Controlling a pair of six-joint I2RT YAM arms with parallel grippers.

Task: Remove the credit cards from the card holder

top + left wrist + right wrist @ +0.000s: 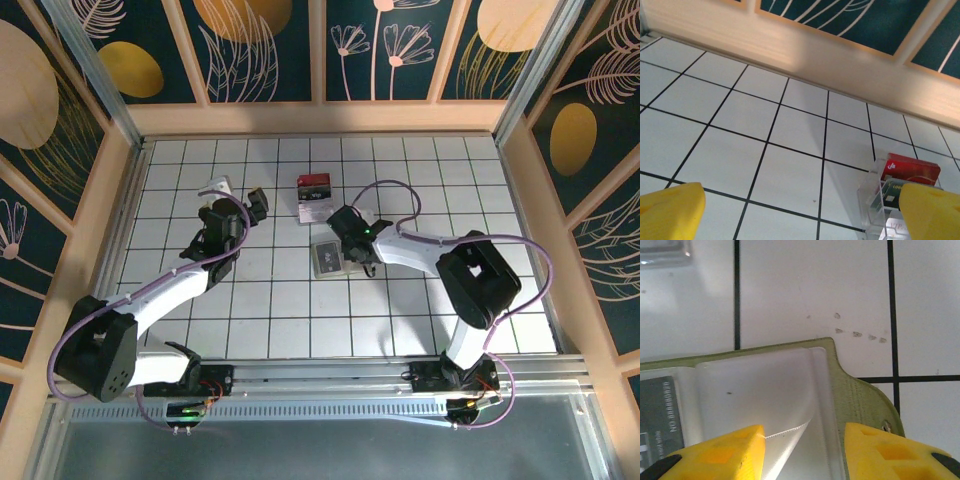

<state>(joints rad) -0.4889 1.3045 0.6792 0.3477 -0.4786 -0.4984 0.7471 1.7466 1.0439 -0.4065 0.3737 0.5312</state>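
Overhead view of a white tiled tabletop (pixel 270 310) with black grid lines, walled in pale wood. At the left, my left claw (pixel 256 205) hangs above the tiles with its yellow fingers spread as wide as they go, holding nothing. Just to its right stands a small clear box (pixel 313 197) with a red card on top and a dark one and a pale one below.

Near the middle, in front of the box, the olive-green card holder (pixel 328 260) lies open and flat. A dark grey credit card (pixel 660 410) sits inside its left side. My right claw (pixel 805 450) is down on the holder's right side. Its jaws are partly apart and not clamped, and they straddle the loose edge of a clear plastic pocket (pixel 760 385).

The card lies left of my jaws, not between them. If I close here, I judge I would pinch only the thin film. The whole holder would probably then lift or drag, because nothing pins it down and my left claw is well apart from it. The film could also crease or slip free.
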